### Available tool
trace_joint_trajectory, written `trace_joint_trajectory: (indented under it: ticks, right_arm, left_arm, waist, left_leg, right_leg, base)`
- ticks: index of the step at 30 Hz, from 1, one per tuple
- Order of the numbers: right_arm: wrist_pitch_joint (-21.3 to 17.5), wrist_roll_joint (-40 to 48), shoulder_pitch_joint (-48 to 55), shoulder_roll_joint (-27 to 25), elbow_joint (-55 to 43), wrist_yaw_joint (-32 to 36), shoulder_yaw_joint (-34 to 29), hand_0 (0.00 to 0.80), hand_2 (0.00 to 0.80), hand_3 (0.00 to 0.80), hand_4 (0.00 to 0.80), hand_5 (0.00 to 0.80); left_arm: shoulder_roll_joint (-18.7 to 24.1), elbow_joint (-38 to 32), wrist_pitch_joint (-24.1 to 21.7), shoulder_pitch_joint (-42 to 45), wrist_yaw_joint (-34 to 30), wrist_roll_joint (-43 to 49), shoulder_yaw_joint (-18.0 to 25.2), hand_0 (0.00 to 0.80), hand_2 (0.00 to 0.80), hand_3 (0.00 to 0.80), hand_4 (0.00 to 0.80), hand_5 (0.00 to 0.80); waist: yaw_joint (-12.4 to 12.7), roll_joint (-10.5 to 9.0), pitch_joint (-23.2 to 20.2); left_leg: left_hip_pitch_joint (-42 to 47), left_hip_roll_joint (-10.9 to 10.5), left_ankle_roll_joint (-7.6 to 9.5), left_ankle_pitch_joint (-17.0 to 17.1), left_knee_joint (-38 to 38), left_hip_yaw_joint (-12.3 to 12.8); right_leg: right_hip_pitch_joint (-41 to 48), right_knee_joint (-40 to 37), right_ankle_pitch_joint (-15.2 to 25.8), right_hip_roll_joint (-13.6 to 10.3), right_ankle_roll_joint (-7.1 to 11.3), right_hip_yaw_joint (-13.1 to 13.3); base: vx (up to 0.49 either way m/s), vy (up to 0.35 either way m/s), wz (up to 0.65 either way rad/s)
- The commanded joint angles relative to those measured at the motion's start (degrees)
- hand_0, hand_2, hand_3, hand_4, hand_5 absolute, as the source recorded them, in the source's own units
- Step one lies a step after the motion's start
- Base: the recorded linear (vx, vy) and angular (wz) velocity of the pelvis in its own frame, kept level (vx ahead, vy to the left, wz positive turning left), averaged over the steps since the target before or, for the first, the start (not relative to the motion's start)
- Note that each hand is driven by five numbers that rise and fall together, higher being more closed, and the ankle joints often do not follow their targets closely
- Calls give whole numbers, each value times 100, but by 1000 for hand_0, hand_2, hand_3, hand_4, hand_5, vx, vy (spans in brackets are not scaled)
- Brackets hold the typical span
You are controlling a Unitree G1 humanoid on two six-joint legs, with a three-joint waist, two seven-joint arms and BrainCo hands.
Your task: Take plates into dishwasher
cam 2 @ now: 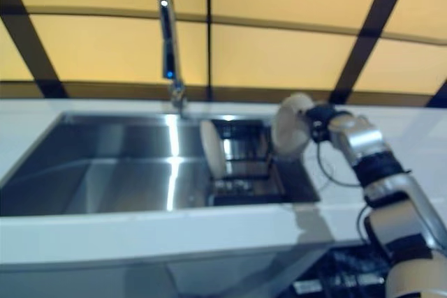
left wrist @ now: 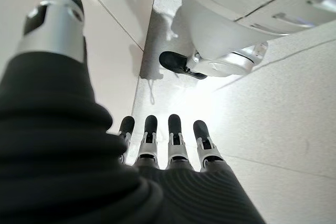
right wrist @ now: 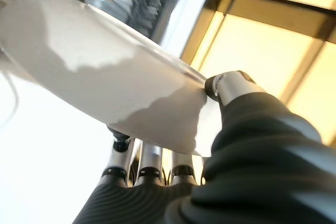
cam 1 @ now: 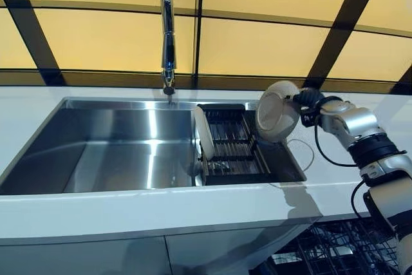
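Above the right end of the sink (cam 1: 96,152), the right hand (cam 1: 309,99) has its fingers (right wrist: 149,163) and thumb clamped on a white plate (cam 1: 277,111), held on edge over the drying rack (cam 1: 232,149). A second plate (cam 1: 205,133) stands in that rack. The dishwasher rack (cam 1: 335,249) lies below right, nearer this hand. The left hand (left wrist: 168,150) hangs relaxed, empty.

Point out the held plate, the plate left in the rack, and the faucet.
held plate (cam 1: 275,113): left eye view, middle of its face.
racked plate (cam 1: 205,133): left eye view, its upright edge.
faucet (cam 1: 168,30): left eye view, midway up the neck.
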Motion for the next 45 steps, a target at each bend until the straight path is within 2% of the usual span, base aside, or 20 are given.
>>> trace_joint_trajectory:
  ticks: [1,2,7,10,16,20,26,30,34,36,37,40,43,45]
  right_arm:
    - [-397,102,-1081,-729,-89,-156,709,800,800,800,800,800]
    - [-398,103,-1090,-729,-84,-155,717,800,800,800,800,800]
    - [-471,-86,-1647,-1475,247,-88,1078,800,800,800,800,800]
    - [-469,-118,-1824,-1719,356,-55,1211,800,800,800,800,800]
    - [-395,-426,-2190,-2432,606,491,1587,800,800,800,800,800]
    - [-457,-622,-2136,-2778,729,845,1643,800,800,800,800,800]
    - [-615,-905,-1537,-3440,630,1445,1326,800,800,800,800,800]
    - [-669,-1059,-840,-3758,427,1812,838,800,800,800,800,800]
    - [-822,-1162,463,-3986,117,2090,-189,800,800,800,800,800]
    - [-811,-1170,814,-4020,45,2169,-497,800,800,800,800,800]
    - [-880,-1296,1349,-4024,-15,2285,-865,800,800,800,800,800]
    - [-990,-1359,2361,-3994,-188,2389,-1685,800,800,800,800,800]
    - [-1068,-1390,3745,-3820,-571,2562,-2806,800,800,800,800,800]
    - [-1133,-1437,4253,-3684,-759,2585,-3179,800,800,800,800,800]
  left_arm:
    - [152,182,-218,-99,-101,111,-274,0,0,0,0,0]
    - [148,182,-218,-101,-102,111,-273,0,0,0,0,0]
    - [186,192,-328,30,-273,187,-327,0,0,0,0,0]
    - [200,180,-359,95,-306,187,-358,0,0,0,0,0]
    - [231,48,-406,254,-370,197,-398,0,0,0,0,0]
    - [252,-35,-390,302,-406,267,-416,0,0,0,0,0]
    - [255,-137,-426,441,-480,416,-360,0,0,0,0,0]
    - [271,-195,-400,489,-523,502,-302,0,0,0,0,0]
    - [291,-201,-405,542,-561,619,-191,0,0,0,0,0]
    - [315,-202,-413,556,-578,647,-167,0,0,0,0,0]
    - [307,-204,-410,581,-639,733,-60,0,0,0,0,0]
    - [359,-197,-398,596,-682,789,28,0,0,0,0,0]
    - [422,-214,-385,610,-739,859,102,0,0,0,0,0]
    - [439,-208,-393,611,-773,906,158,0,0,0,0,0]
  waist:
    - [-9,-134,-513]
    - [-6,-129,-514]
    - [-175,-166,-638]
    - [-237,-181,-665]
    - [-415,-219,-729]
    - [-503,-231,-745]
    - [-709,-213,-728]
    - [-838,-179,-700]
    - [-983,-159,-666]
    - [-1008,-163,-661]
    - [-1108,-95,-651]
    - [-1187,-92,-644]
    - [-1273,-98,-615]
    - [-1306,-89,-601]
  left_leg:
    - [443,314,-484,-507,17,482]
    - [442,315,-484,-508,17,485]
    - [431,314,-475,-524,17,578]
    - [427,328,-476,-528,17,625]
    - [438,367,-476,-563,17,748]
    - [446,390,-478,-577,17,806]
    - [446,432,-479,-594,17,931]
    - [454,448,-475,-610,17,1000]
    - [462,478,-469,-612,17,1079]
    - [465,483,-468,-615,17,1090]
    - [468,495,-463,-623,17,1125]
    - [471,511,-464,-627,17,1163]
    - [478,527,-457,-631,17,1204]
    - [482,534,-451,-635,17,1222]
  right_leg:
    - [-371,-22,516,-284,765,334]
    - [-374,-22,517,-284,764,337]
    - [-473,-22,562,-194,750,525]
    - [-514,-22,577,-166,748,588]
    - [-608,-22,614,-80,757,776]
    - [-649,-22,634,-39,768,870]
    - [-734,-22,676,21,788,982]
    - [-781,-22,699,36,805,1046]
    - [-831,-22,725,59,815,1113]
    - [-837,-22,726,61,818,1123]
    - [-856,-22,727,67,820,1141]
    - [-873,-22,732,74,826,1167]
    - [-897,-22,744,81,830,1205]
    - [-904,-22,740,82,829,1212]
  base:
    - [-52,17,-13]
    - [-47,13,-24]
    - [-41,13,-12]
    - [-25,5,-26]
    - [-16,2,-16]
    - [-8,-13,-15]
    - [-10,-24,-14]
    - [-4,-27,-17]
    - [-3,-33,-10]
    - [5,-26,-18]
    - [4,-34,-20]
    - [7,-36,-8]
    - [10,-44,-12]
    - [14,-33,-9]
